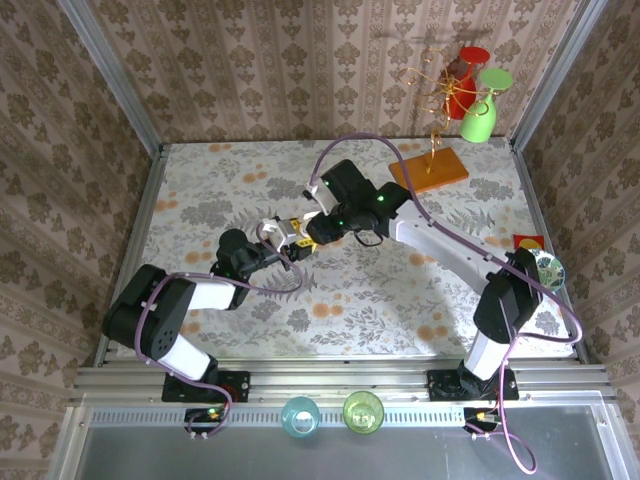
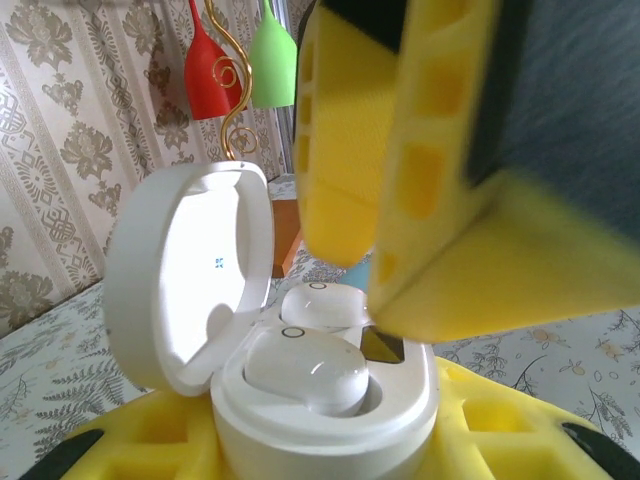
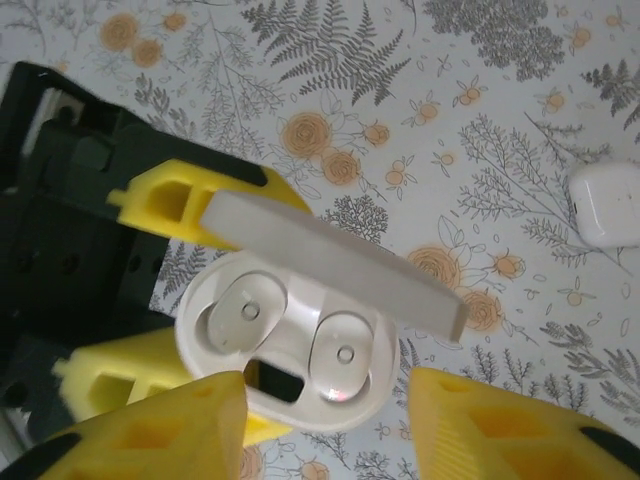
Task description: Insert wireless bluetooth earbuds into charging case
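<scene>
Since the floral table (image 1: 420, 300) is the broadest thing in sight, it is taken first: near its middle the two arms are set tip to tip. The left gripper (image 3: 200, 300) is clenched on the charging case (image 3: 300, 418), its yellow fingers (image 3: 185, 195) pressed to opposite sides of the base, and the lid (image 3: 330, 260) is hinged open. The right gripper (image 3: 328, 385) is poised just above the open case, its jaws parted and nothing gripped between them. A second white case (image 3: 605, 205), closed, is seen lying well apart on the table. Both earbuds (image 3: 343, 355) are found inside the held case, one in each well; whether the one nearer the right gripper is fully seated cannot be told. The case is judged light, rigid and glossy, hence slippery, and best gripped across the base below the hinge, as it is now. The earbuds are judged lighter yet, smooth and rounded, apt to squirt from hard pads; they are best pinched gently across the narrow sides, and pressed home only lightly
</scene>
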`<action>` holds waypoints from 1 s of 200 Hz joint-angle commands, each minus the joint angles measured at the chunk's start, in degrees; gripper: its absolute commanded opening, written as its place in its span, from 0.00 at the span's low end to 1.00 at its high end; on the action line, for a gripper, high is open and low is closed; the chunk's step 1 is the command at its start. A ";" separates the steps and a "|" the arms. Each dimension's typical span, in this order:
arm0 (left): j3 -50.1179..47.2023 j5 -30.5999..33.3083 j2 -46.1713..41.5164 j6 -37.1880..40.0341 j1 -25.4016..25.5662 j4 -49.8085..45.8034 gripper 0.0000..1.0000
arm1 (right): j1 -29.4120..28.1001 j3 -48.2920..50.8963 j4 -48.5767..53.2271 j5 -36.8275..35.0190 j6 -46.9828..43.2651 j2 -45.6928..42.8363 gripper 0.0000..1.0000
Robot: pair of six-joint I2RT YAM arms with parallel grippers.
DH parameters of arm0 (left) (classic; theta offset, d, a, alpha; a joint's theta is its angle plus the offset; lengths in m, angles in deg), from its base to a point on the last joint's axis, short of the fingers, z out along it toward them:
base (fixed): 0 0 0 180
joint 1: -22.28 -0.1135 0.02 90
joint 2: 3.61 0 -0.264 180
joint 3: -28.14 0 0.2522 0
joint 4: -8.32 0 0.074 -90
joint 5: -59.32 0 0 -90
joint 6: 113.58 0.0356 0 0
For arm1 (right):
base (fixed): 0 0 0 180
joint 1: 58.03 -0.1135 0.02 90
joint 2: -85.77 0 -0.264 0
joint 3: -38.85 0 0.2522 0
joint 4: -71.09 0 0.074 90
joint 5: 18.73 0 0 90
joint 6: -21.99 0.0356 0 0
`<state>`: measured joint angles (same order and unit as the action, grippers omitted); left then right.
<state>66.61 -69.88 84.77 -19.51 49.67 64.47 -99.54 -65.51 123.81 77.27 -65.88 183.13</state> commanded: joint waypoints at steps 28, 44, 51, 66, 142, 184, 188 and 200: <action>0.21 -1.86 -1.97 -0.60 0.06 2.34 0.32 | 3.30 4.39 -10.37 4.42 7.75 -7.73 0.60; 0.01 -2.07 -2.38 -0.47 0.07 2.34 0.32 | 4.62 3.17 -10.47 5.09 9.82 -6.63 0.66; -0.01 -2.19 -2.51 -0.55 0.03 2.34 0.32 | 4.96 2.05 -9.78 5.16 10.26 -5.42 0.69; -0.01 -2.50 -2.89 -0.88 0.10 2.51 0.32 | 5.63 -0.63 -8.47 4.95 10.91 -2.58 0.73; 0.19 -0.72 -3.90 -2.03 0.04 2.93 0.32 | 5.92 -1.56 -5.99 6.52 11.34 0.08 0.75; 2.07 -0.35 -3.14 -2.80 0.46 3.30 0.32 | 6.22 5.79 -10.53 8.93 13.36 -5.85 0.76; 2.30 -0.31 -3.12 -2.89 0.46 3.30 0.32 | 6.52 6.76 -11.39 9.54 14.25 -6.64 0.76; 2.66 -0.40 -3.10 -3.42 0.68 3.45 0.32 | 7.77 9.86 -15.44 13.39 17.58 -8.68 0.76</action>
<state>66.87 -70.28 82.12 -21.04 49.69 64.93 -93.27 -59.94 114.87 84.57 -53.51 179.90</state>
